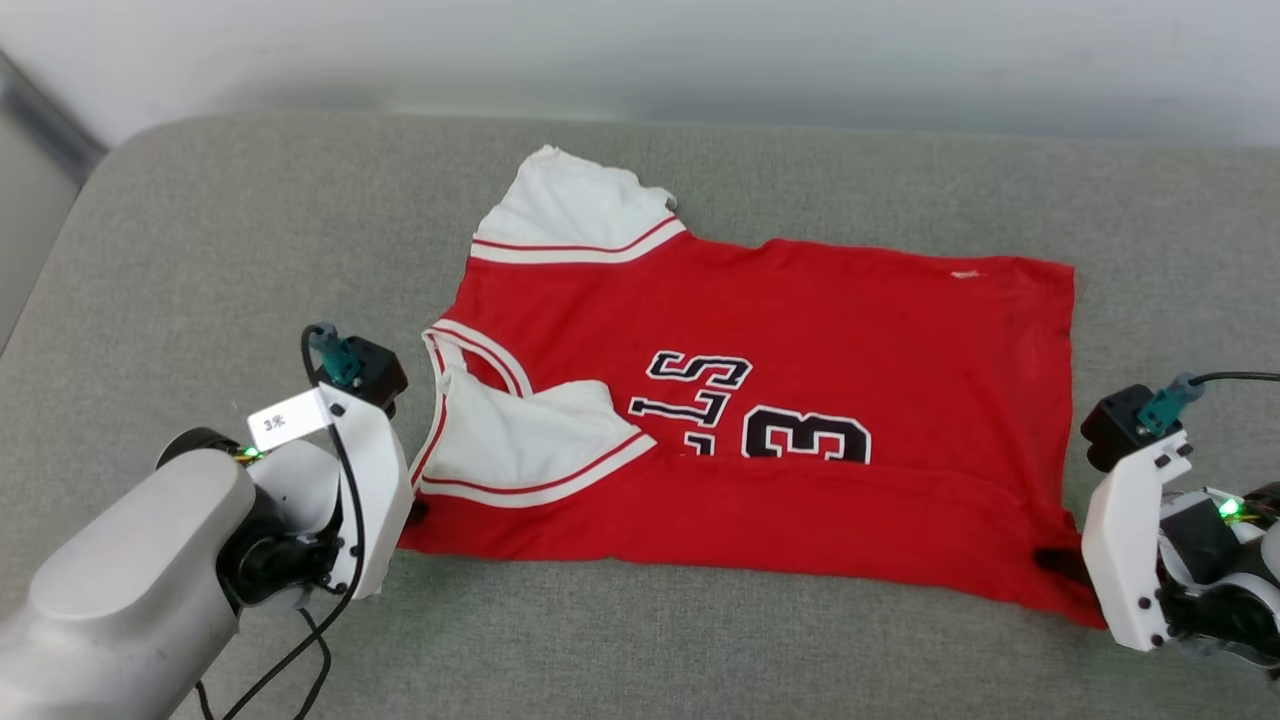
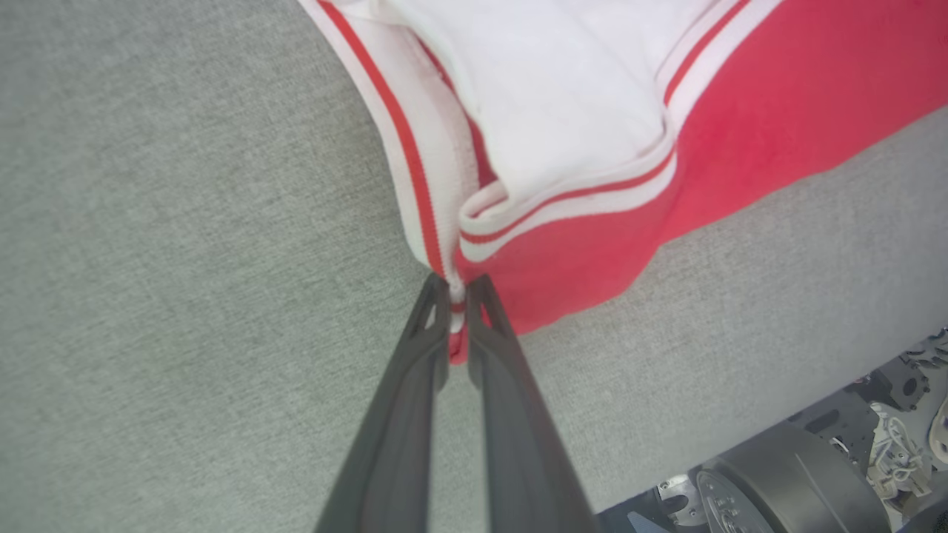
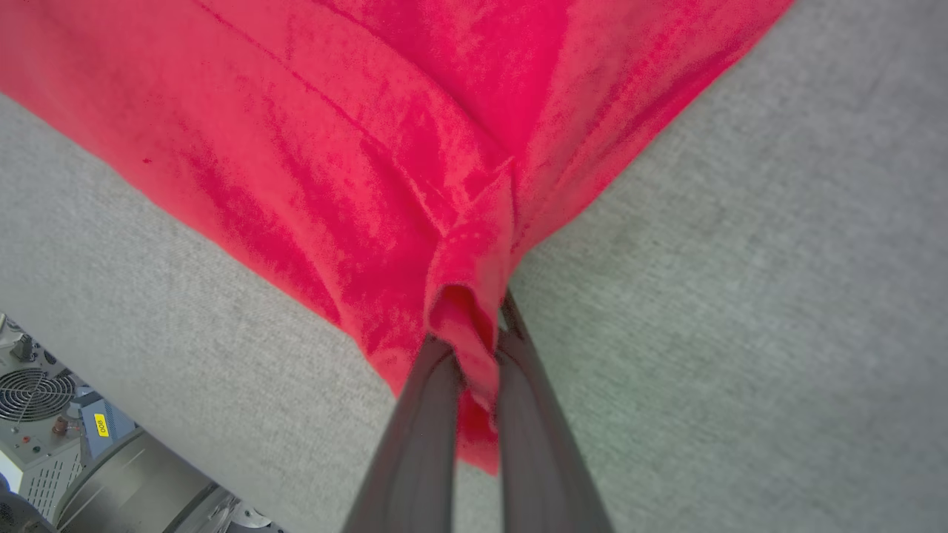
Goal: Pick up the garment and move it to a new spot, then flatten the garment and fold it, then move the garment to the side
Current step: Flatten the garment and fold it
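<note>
Shirt: the red shirt (image 1: 760, 400) lies spread on the grey cushion (image 1: 200, 250), mid-frame in the head view, with its neck toward 9 o'clock and its hem toward 3 o'clock.
Sleeves: one white sleeve (image 1: 575, 215) sticks out at 11 o'clock. The other is tucked over the chest near 8 o'clock.
Fold so far: a red band along the 6 o'clock edge lies over the bottom of the lettering and the number. This looks like a first lengthwise fold already laid.
Left gripper: the left gripper (image 2: 459, 289) is closed tight on the striped trim at the shirt's 8 o'clock corner, with a sliver of fabric showing between the fingers.
Right gripper: the right gripper (image 3: 481, 333) is clamped on a bunched pinch of the red hem at the 4 o'clock corner.
Feel: thin, light and floppy cloth. It will sag between the two pinches, drag on the rough cushion and wrinkle readily.
Slip risk: the left hold is only a narrow edge of trim and could pull out under a sharp tug. The right pinch has more cloth in it.
Where to hold: the two near corners, as taken here, suit the job. The doubled trim and hem are the firmest parts.
Handling advice: lift both corners together and keep the edge between them lightly taut.
Stage: probably mid-fold, with the move to the side not yet done.
</note>
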You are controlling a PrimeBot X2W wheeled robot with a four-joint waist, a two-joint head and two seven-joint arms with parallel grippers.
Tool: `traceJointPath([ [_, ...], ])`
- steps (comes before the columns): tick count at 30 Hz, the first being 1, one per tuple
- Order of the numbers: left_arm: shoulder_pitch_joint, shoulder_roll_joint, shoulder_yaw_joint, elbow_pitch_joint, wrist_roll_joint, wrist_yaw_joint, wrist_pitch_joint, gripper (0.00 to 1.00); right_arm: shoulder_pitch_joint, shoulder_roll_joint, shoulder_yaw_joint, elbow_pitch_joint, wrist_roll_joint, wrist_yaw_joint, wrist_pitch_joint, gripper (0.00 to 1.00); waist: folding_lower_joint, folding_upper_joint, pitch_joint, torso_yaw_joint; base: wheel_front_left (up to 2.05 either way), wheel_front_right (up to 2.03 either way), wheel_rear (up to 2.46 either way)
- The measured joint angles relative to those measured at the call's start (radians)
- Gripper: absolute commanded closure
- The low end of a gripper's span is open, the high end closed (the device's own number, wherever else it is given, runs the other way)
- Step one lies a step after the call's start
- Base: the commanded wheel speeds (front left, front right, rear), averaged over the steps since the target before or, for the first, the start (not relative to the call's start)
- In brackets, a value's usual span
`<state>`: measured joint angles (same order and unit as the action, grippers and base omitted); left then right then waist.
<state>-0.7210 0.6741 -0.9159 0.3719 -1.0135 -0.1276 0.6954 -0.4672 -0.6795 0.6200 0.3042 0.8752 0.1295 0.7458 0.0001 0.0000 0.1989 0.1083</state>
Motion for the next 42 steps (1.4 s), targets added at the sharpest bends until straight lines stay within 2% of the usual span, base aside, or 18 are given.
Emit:
traceJointPath([
  [4,0.030,0.028,0.005,-0.037,-0.017,0.000,-0.009,1.00,0.021,-0.061,0.022,-0.050,0.028,0.001,-0.030,1.00,-0.0001,0.0000,-0.048,-0.007,0.00,0.00,0.00],
  [9,0.098,0.090,0.005,-0.112,-0.037,0.006,-0.012,1.00,0.076,-0.130,0.032,-0.116,0.060,0.001,-0.058,1.00,-0.0001,0.0000,-0.099,-0.013,0.00,0.00,0.00],
  [16,0.222,0.135,-0.018,-0.227,-0.068,0.044,-0.013,1.00,0.187,-0.190,0.018,-0.169,0.081,0.002,-0.069,1.00,-0.0001,0.0000,-0.126,-0.019,0.00,0.00,0.00],
  [21,0.282,0.141,-0.034,-0.235,-0.080,0.073,-0.022,1.00,0.237,-0.181,0.009,-0.150,0.075,0.002,-0.066,1.00,-0.0001,0.0000,-0.115,-0.027,0.00,0.00,0.00],
  [25,0.300,0.135,-0.040,-0.207,-0.088,0.076,-0.032,1.00,0.254,-0.150,0.011,-0.127,0.065,0.002,-0.070,1.00,-0.0001,0.0000,-0.102,-0.031,0.00,0.00,0.00],
  [26,0.300,0.133,-0.040,-0.201,-0.088,0.076,-0.038,1.00,0.256,-0.143,0.007,-0.122,0.059,0.001,-0.079,0.99,-0.0001,0.0000,-0.102,-0.031,0.00,0.00,0.00],
  [27,0.302,0.129,-0.038,-0.195,-0.088,0.076,-0.046,1.00,0.256,-0.137,0.005,-0.118,0.054,0.002,-0.085,0.89,0.0000,0.0000,-0.103,-0.031,0.00,0.00,0.00],
  [28,0.302,0.125,-0.036,-0.187,-0.089,0.077,-0.053,0.62,0.258,-0.133,0.002,-0.115,0.053,0.001,-0.092,0.69,-0.0001,0.0000,-0.105,-0.031,0.00,0.00,0.00],
  [29,0.303,0.123,-0.034,-0.185,-0.092,0.076,-0.057,0.00,0.261,-0.130,-0.001,-0.115,0.047,0.001,-0.104,0.00,-0.0001,0.0000,-0.109,-0.031,0.00,0.00,0.00],
  [34,0.295,0.138,-0.009,-0.204,-0.081,0.075,-0.093,0.00,0.264,-0.127,-0.046,-0.135,-0.002,0.001,-0.203,0.00,-0.0001,0.0000,-0.139,-0.028,0.00,0.00,0.00],
  [37,0.262,0.156,0.018,-0.236,-0.067,0.081,-0.118,0.00,0.267,-0.118,-0.106,-0.151,-0.053,0.001,-0.299,0.00,-0.0001,0.0000,-0.158,-0.028,0.00,0.00,0.00],
  [42,0.176,0.169,0.072,-0.256,-0.004,0.101,-0.190,0.00,0.267,-0.040,-0.262,-0.174,-0.191,0.001,-0.496,0.00,-0.0001,0.0000,-0.162,-0.035,0.00,0.00,0.00],
])
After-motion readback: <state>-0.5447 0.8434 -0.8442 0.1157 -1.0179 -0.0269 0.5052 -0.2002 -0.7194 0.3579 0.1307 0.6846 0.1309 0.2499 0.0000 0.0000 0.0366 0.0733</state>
